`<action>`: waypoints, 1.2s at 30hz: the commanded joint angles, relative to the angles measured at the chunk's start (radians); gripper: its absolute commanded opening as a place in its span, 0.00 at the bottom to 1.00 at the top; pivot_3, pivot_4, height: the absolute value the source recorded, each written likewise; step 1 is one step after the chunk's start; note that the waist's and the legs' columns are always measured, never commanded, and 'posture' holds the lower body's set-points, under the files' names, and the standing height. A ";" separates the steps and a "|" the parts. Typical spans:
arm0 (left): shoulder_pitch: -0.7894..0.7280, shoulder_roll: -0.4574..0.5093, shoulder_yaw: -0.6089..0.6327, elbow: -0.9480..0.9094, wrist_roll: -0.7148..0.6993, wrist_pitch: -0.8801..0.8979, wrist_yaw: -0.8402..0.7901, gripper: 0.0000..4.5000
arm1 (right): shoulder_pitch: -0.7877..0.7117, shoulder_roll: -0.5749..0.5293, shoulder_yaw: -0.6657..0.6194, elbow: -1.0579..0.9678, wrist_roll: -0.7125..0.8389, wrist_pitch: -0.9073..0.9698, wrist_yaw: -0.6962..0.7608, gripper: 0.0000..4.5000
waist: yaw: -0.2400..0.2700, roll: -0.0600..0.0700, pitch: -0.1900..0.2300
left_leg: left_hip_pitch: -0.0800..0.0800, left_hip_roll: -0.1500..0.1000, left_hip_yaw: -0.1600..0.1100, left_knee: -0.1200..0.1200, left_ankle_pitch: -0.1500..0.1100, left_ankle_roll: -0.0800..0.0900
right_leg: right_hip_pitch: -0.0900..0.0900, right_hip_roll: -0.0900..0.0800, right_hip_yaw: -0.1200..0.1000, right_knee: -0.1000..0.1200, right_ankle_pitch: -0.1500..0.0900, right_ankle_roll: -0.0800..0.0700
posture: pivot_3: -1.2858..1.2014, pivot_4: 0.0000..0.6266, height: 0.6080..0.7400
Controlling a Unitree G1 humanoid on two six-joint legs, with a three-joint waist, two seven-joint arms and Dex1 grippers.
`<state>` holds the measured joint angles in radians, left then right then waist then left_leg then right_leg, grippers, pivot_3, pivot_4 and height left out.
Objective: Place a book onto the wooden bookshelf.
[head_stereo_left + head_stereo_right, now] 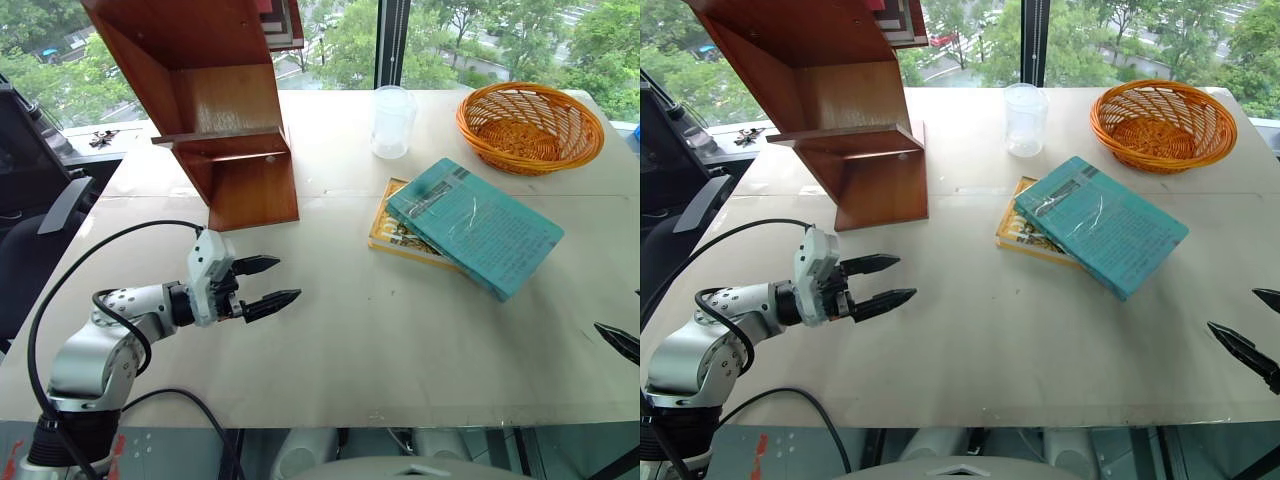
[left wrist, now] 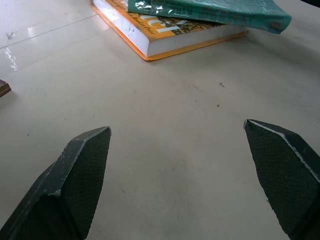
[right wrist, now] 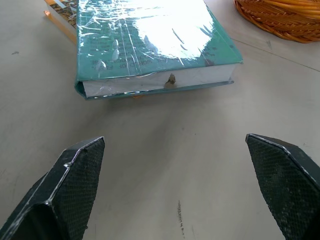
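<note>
The teal-green book (image 1: 478,226) in shiny plastic wrap lies flat right of the table's middle, resting on a thinner yellow book (image 1: 392,232). The wooden bookshelf (image 1: 214,110) stands at the back left. My left gripper (image 1: 268,284) hovers open over the table's left front, below the shelf and well left of the books, with nothing between its fingers. My right gripper (image 1: 1255,325) is at the right edge, open and empty; in its wrist view the book (image 3: 150,45) lies just ahead of the fingers (image 3: 70,187). The left wrist view shows both books (image 2: 200,15) farther off.
A woven orange basket (image 1: 530,126) sits at the back right and a clear plastic cup (image 1: 391,121) stands behind the books. A black chair (image 1: 30,190) is off the table's left side. Bare tabletop (image 1: 400,340) lies between the grippers.
</note>
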<state>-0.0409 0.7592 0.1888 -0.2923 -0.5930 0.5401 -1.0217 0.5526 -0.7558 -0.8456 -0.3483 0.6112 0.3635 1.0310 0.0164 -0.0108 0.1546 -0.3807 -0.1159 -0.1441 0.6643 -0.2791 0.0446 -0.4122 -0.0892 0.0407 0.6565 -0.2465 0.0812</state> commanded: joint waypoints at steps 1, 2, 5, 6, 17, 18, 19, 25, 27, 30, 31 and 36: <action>-0.046 -0.002 0.019 -0.024 -0.036 0.002 0.005 0.98 | -0.021 0.016 -0.042 -0.026 0.006 -0.021 -0.043 1.00 | 0.000 0.000 0.000 | 0.000 0.000 0.000 0.000 0.000 0.000 | 0.000 0.000 0.000 0.000 0.000 0.000 | 0.52 0.24 1.00; -0.072 -0.015 0.017 -0.026 -0.052 0.005 0.008 0.98 | -0.044 0.027 -0.031 -0.041 0.005 -0.024 -0.075 1.00 | 0.001 0.000 0.000 | 0.000 0.000 0.000 0.000 0.000 0.000 | 0.000 0.000 0.000 0.000 0.000 0.000 | 0.52 0.24 1.00; -0.108 -0.036 0.009 -0.041 -0.072 0.002 0.002 0.98 | -0.100 0.050 -0.009 -0.065 -0.019 -0.040 -0.147 1.00 | 0.001 0.001 0.000 | -0.001 0.000 -0.001 0.001 0.000 0.000 | 0.000 0.000 -0.001 0.000 0.000 0.000 | 0.52 0.24 1.00; -0.115 -0.039 0.007 -0.048 -0.079 -0.001 -0.005 0.98 | -0.117 0.052 -0.003 -0.074 -0.027 -0.039 -0.169 1.00 | 0.000 0.001 0.000 | 0.000 0.000 0.000 0.001 0.000 0.000 | 0.000 0.000 -0.001 0.000 0.000 0.000 | 0.52 0.24 1.00; -0.148 -0.039 -0.017 -0.159 -0.153 -0.061 -0.119 1.00 | -0.636 -0.205 0.288 0.086 -0.092 0.335 -0.479 0.67 | -0.004 0.002 0.001 | 0.000 0.000 0.002 0.001 0.003 -0.004 | 0.000 0.000 -0.001 0.000 0.000 0.000 | 0.52 0.24 1.00; -0.148 -0.042 -0.019 -0.167 -0.158 -0.058 -0.111 1.00 | -0.690 -0.222 0.332 0.120 -0.108 0.344 -0.479 0.60 | 0.000 0.002 0.001 | 0.000 0.000 0.001 0.001 0.003 -0.004 | 0.000 0.000 -0.001 0.000 0.000 0.000 | 0.52 0.24 1.00; -0.145 -0.043 -0.020 -0.174 -0.160 -0.057 -0.106 1.00 | -0.757 -0.237 0.398 0.162 -0.134 0.353 -0.478 0.47 | 0.001 0.002 0.001 | -0.002 0.000 0.001 0.001 0.003 -0.004 | -0.001 0.000 0.000 0.000 0.000 0.000 | 0.52 0.24 1.00; -0.108 -0.067 -0.029 -0.237 -0.173 -0.049 -0.039 1.00 | -1.133 -0.240 0.766 0.504 -0.356 0.297 -0.415 0.01 | -0.016 0.003 0.003 | -0.003 0.000 0.003 0.000 0.003 -0.004 | -0.003 0.000 0.000 -0.003 0.000 0.000 | 0.52 0.24 1.00; -0.093 -0.076 -0.034 -0.259 -0.179 -0.046 -0.016 1.00 | -1.219 -0.222 0.833 0.623 -0.413 0.245 -0.382 0.01 | -0.023 0.003 0.003 | -0.003 0.000 0.005 0.000 0.003 -0.004 | -0.003 0.000 0.001 -0.004 0.000 0.000 | 0.52 0.24 1.00; -0.068 -0.080 -0.029 -0.276 -0.176 -0.052 0.005 1.00 | -1.332 -0.186 0.917 0.778 -0.479 0.182 -0.317 0.01 | -0.024 0.003 0.003 | -0.004 0.001 0.003 -0.001 0.003 -0.004 | -0.004 0.001 -0.001 -0.005 0.000 0.000 | 0.52 0.24 1.00; -0.059 -0.079 -0.025 -0.280 -0.177 -0.054 0.010 1.00 | -1.364 -0.178 0.946 0.812 -0.501 0.170 -0.288 0.01 | -0.028 0.003 0.003 | -0.004 0.001 0.003 -0.002 0.003 -0.004 | -0.004 0.001 0.000 -0.006 0.000 0.000 | 0.52 0.24 1.00; -0.016 -0.076 -0.015 -0.292 -0.172 -0.067 0.024 1.00 | -1.475 -0.121 1.022 0.932 -0.566 0.162 -0.203 0.01 | -0.031 0.004 0.003 | -0.005 0.001 0.004 -0.004 0.003 -0.004 | -0.006 0.001 0.001 -0.007 0.000 0.000 | 0.52 0.24 1.00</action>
<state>-0.0619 0.6802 0.1521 -0.5424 -0.7502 0.4923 -1.0026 -0.8918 -0.8778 0.1783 0.5752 0.0670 0.5410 0.8010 -0.0143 -0.0071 0.1579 -0.3853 -0.1150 -0.1396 0.6596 -0.2763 0.0405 -0.4183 -0.0883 0.0415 0.6488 -0.2463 0.0812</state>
